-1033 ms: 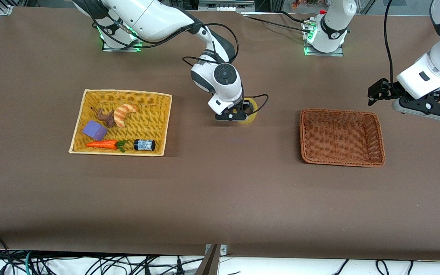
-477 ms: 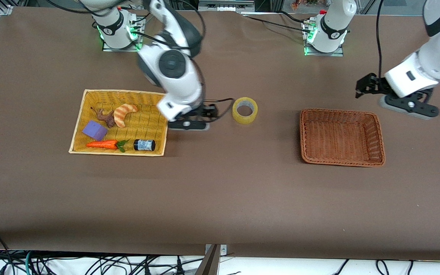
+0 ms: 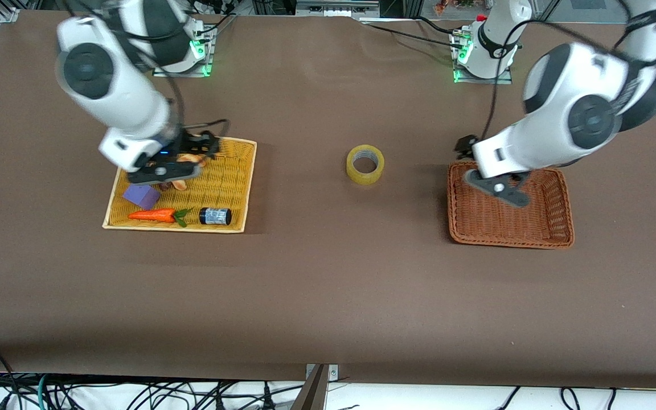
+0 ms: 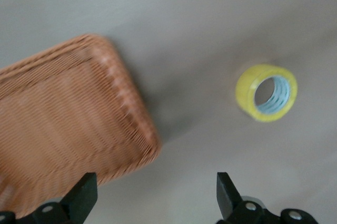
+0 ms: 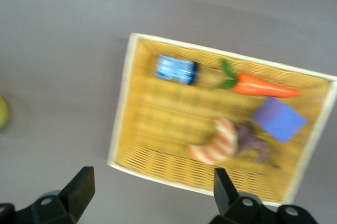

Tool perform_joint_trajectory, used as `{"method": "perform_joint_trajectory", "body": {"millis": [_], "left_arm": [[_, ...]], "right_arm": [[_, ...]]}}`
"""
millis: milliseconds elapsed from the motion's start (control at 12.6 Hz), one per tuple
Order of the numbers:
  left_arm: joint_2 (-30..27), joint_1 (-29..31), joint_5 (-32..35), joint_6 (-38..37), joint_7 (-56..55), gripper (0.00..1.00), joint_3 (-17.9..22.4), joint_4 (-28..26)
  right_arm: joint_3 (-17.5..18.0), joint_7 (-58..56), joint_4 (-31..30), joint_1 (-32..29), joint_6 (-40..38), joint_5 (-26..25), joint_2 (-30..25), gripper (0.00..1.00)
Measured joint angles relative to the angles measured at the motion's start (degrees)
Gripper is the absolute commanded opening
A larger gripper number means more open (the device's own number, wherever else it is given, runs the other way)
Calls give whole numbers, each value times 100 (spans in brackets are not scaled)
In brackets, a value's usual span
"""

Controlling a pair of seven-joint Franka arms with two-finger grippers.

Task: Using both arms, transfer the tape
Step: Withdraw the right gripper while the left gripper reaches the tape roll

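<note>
The tape (image 3: 365,164), a yellowish ring, lies flat on the brown table between the two baskets. It also shows in the left wrist view (image 4: 267,93) and as a sliver at the edge of the right wrist view (image 5: 2,111). My right gripper (image 3: 163,171) is open and empty over the yellow basket (image 3: 180,229), well away from the tape; its wrist view (image 5: 150,187) looks down on the basket's rim (image 5: 118,129). My left gripper (image 3: 499,188) is open and empty over the brown basket's (image 3: 561,210) edge nearest the tape; its wrist view (image 4: 155,192) shows bare table between the fingers.
The yellow basket holds a croissant (image 3: 183,183), a purple block (image 3: 141,195), a carrot (image 3: 152,215), a small dark jar (image 3: 215,216) and a brown figure, partly hidden under my right gripper. The brown basket (image 4: 79,108) holds nothing.
My right gripper left the tape on the table and swung away to over the yellow basket. My left arm swung in from the table's end to over the brown basket.
</note>
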Motion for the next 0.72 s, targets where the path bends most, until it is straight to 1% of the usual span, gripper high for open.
{"method": "perform_joint_trajectory", "body": {"millis": [79,159,238,318,477,556,715], "left_arm": [[175,-12,0,396,-146,100,-258,-160],[339,-33,0,771,-452,100,-527,-307],[495,-132,46,1138,-896,100,-763,-435],[654,-391,207,1529,-1444,100,-889,-557],[997,-957,475,2055,-2215,100,-940,-705],[1174,-1124,540,2263,-2326,100,-938,-750],[1528,-1195,914,2586,-2381,99,-921,-786]], "right_arm": [[-380,-625,-34,-41,-133,58,-121,100],[-687,-1111,-45,-72,-246,94,-202,100],[-868,-1384,-46,-99,-317,106,-262,100],[-939,-1465,-47,-105,-339,105,-312,100],[-945,-1477,-48,-84,-344,104,-359,100],[-942,-1477,-49,-70,-344,103,-359,100],[-943,-1477,-54,-62,-341,101,-359,100]]}}
